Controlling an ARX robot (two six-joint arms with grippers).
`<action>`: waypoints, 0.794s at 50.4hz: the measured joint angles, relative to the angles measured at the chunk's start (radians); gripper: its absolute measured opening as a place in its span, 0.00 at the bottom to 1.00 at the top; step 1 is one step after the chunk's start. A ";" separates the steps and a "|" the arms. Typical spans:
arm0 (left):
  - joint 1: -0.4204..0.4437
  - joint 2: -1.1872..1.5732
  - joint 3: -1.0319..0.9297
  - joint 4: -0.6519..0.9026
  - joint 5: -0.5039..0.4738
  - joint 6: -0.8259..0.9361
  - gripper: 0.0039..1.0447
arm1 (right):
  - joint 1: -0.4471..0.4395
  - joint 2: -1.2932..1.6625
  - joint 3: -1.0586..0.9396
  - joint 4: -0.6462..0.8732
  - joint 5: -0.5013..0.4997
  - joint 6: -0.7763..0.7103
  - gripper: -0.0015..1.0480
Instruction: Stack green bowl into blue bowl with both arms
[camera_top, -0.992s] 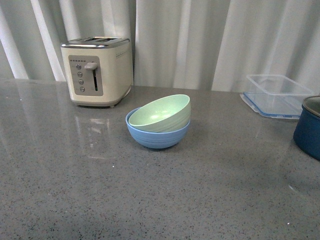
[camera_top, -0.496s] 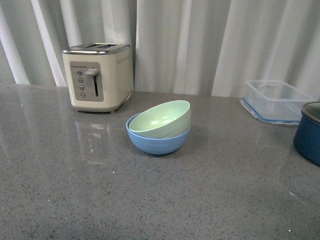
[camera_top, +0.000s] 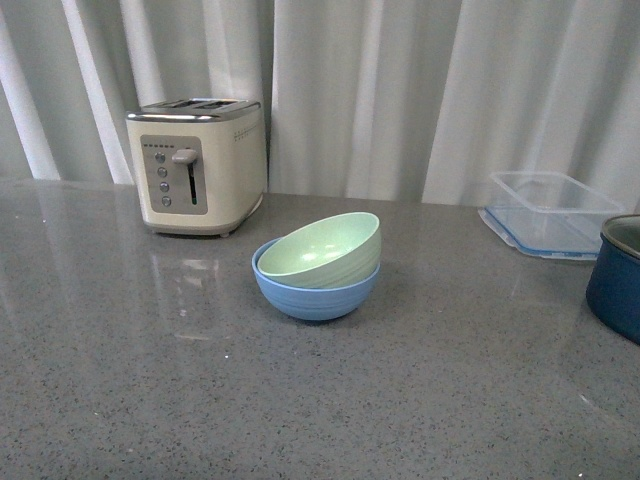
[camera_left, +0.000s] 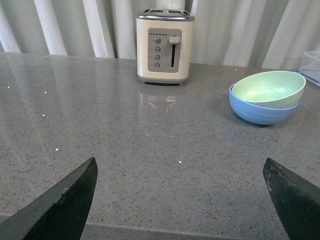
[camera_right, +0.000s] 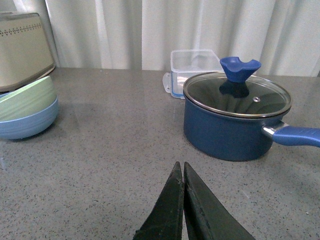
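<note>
The green bowl (camera_top: 325, 250) rests tilted inside the blue bowl (camera_top: 312, 293) at the middle of the grey counter. Both also show in the left wrist view, green bowl (camera_left: 267, 89) in blue bowl (camera_left: 262, 111), and at the edge of the right wrist view, green bowl (camera_right: 26, 104) in blue bowl (camera_right: 27, 124). Neither arm shows in the front view. My left gripper (camera_left: 180, 167) is open and empty, low over the counter, well short of the bowls. My right gripper (camera_right: 182, 167) is shut and empty, between the bowls and the pot.
A cream toaster (camera_top: 195, 165) stands behind the bowls on the left. A clear plastic container (camera_top: 552, 212) sits at the back right. A dark navy pot (camera_right: 232, 120) with a glass lid stands at the right edge. White curtains hang behind the grey counter (camera_top: 200, 390).
The front view has shifted: the toaster, bowls and container sit lower in the picture now than a second ago. The bowls stay stacked the same way.
</note>
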 joint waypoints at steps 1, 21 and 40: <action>0.000 0.000 0.000 0.000 0.000 0.000 0.94 | 0.000 -0.014 0.000 -0.013 0.000 0.000 0.01; 0.000 0.000 0.000 0.000 0.000 0.000 0.94 | 0.000 -0.241 -0.004 -0.226 0.000 0.000 0.01; 0.000 0.000 0.000 0.000 0.000 0.000 0.94 | 0.000 -0.381 -0.004 -0.362 -0.001 0.000 0.01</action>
